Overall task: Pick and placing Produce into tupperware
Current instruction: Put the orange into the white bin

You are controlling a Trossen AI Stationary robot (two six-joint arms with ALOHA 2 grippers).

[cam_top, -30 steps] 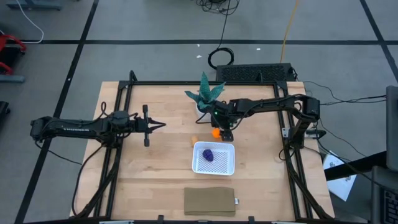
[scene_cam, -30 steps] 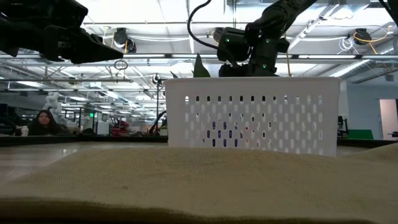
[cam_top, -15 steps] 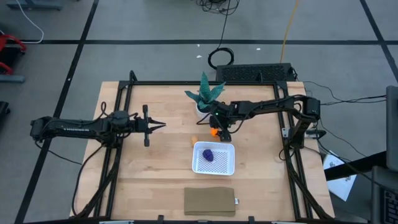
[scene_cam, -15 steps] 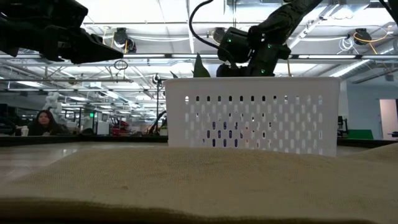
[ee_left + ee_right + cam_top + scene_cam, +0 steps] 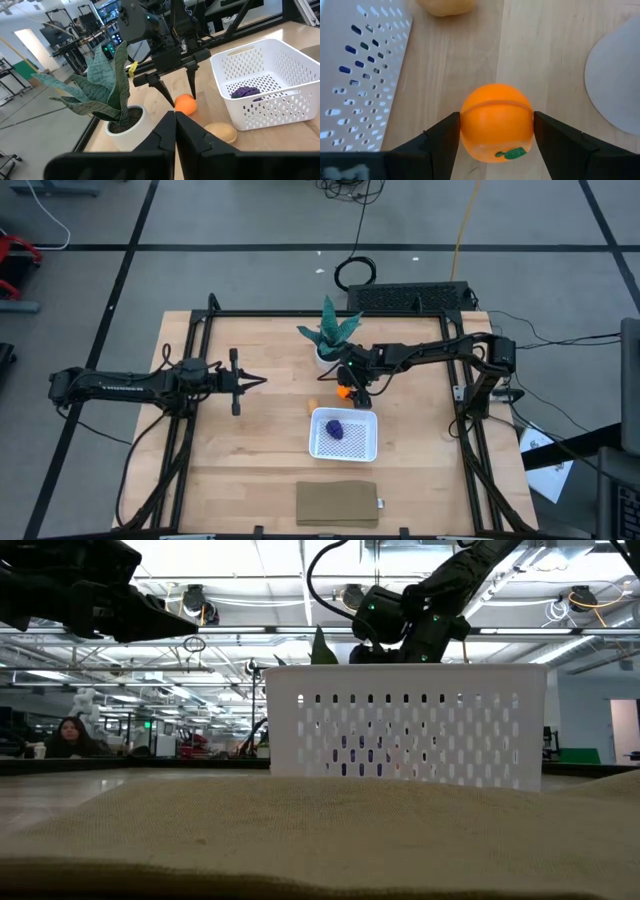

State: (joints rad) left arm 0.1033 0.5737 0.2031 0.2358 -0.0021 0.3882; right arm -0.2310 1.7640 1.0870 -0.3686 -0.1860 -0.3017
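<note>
My right gripper stands over the bright orange ball, between the plant pot and the far edge of the white tupperware, and is part open around it. The dark purple lump lies on the tupperware's dotted bottom. The tan-orange piece lies on the wood just left of the tupperware's far left corner. My left gripper hovers shut over the table's left half, pointing right. My right gripper has the orange ball between its two open fingers, one on each side of its widest part. The fingers come from above, pointing down. The ball sits low between the fingertips, at the table top.
A green spiky plant in a white pot stands right behind my right gripper. A flat tan-brown pad lies by the near edge. A dark frame runs round the table. Bare wood lies left of the tupperware.
My right gripper has moved a little toward the table's left, from beside the orange ball to straight over it. The ball, the tupperware and my left arm have stayed where they were.
</note>
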